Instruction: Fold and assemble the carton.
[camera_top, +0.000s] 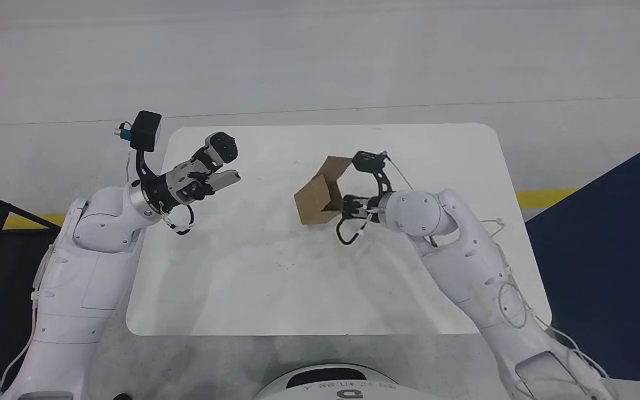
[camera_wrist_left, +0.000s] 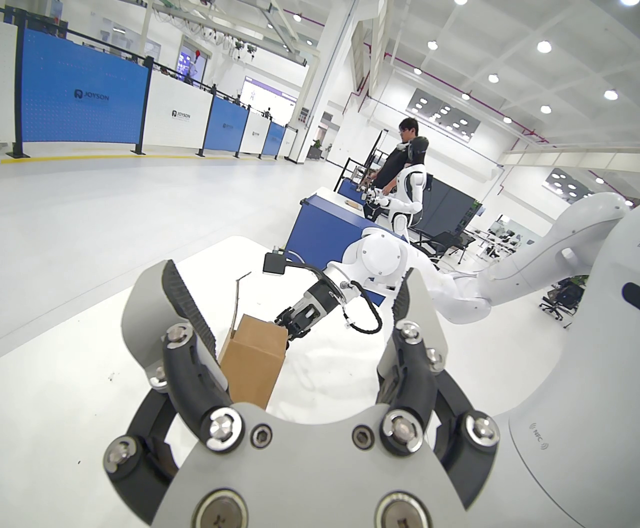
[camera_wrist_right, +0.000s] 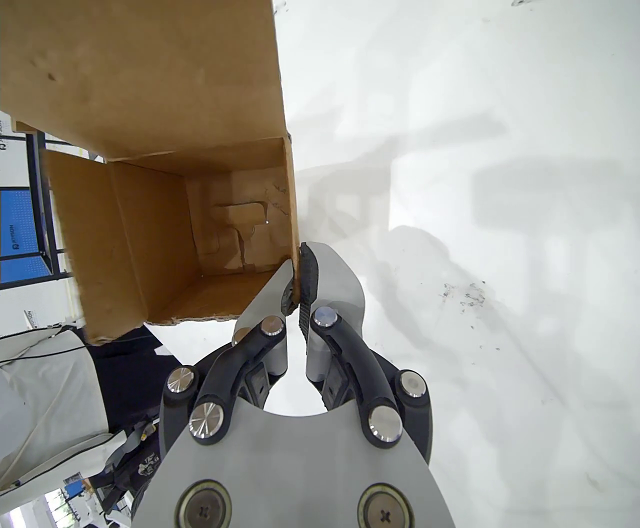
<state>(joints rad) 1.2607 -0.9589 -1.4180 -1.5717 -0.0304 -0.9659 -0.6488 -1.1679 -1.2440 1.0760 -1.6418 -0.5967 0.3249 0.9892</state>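
A brown cardboard carton (camera_top: 322, 192) stands near the middle of the white table (camera_top: 250, 280), set up as an open box with one flap raised. My right gripper (camera_top: 347, 207) is shut on the carton's side wall at its open end; in the right wrist view the gripper (camera_wrist_right: 298, 272) pinches the wall edge, and the carton (camera_wrist_right: 150, 150) shows its inside and folded bottom. My left gripper (camera_top: 228, 180) hovers open over the table's far left part, well apart from the carton. In the left wrist view its fingers (camera_wrist_left: 175, 295) frame the carton (camera_wrist_left: 252, 365) farther off.
The table's rounded edges border grey floor on all sides. A yellow floor line (camera_top: 545, 198) and a dark blue panel (camera_top: 600, 260) lie to the right. Bare table surface spreads in front of the carton and between the two arms.
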